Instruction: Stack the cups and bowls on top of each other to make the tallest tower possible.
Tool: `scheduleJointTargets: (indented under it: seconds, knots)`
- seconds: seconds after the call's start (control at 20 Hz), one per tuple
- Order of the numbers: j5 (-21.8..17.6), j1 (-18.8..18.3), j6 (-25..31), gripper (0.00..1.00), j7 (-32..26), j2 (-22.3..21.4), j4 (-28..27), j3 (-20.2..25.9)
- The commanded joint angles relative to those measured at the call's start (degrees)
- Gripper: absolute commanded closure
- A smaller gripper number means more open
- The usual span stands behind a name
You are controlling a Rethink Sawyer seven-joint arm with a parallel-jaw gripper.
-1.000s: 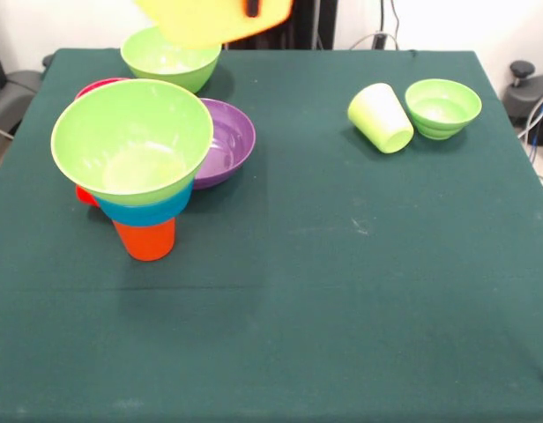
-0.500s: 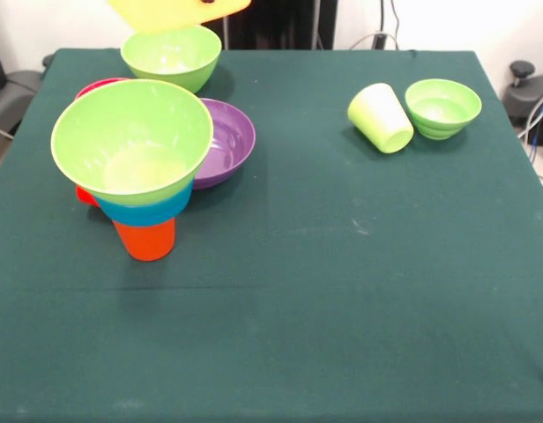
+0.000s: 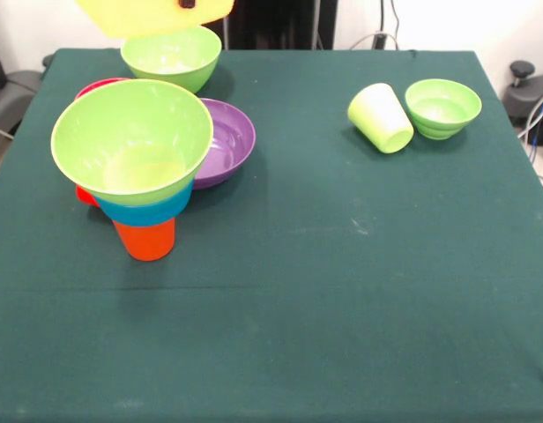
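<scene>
Front view: we see the tower (image 3: pixel 135 172) near left, orange cup (image 3: pixel 145 238) under blue bowl (image 3: pixel 144 209) under lime green bowl (image 3: pixel 130 137). Purple bowl (image 3: pixel 226 141) touches it on the right. Yellow bowl (image 3: pixel 139 16) hangs at top edge, a dark gripper tip (image 3: pixel 188 3) on its rim; finger state we cannot tell. Green cup (image 3: pixel 380 117) lies tipped far right beside a small green bowl (image 3: pixel 442 107).

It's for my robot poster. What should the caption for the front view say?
Yellow bowl carried high above a tower of orange cup, blue bowl and green bowl.
</scene>
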Motion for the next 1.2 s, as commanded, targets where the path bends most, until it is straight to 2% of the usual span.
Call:
scheduleJointTargets:
  seconds: [0.05,0.45,0.9,1.2]
  knots:
    - [-5.12,-2.79,8.47,1.00,-7.55,6.48,-9.95,7.36]
    - [-6.77,-5.46,8.59,1.00,-10.83,9.30,-14.26,9.80]
    - [-6.71,-5.48,8.03,1.00,-8.89,11.50,-16.22,9.98]
    - [-5.68,-4.69,7.86,1.00,-6.77,11.38,-14.96,9.82]
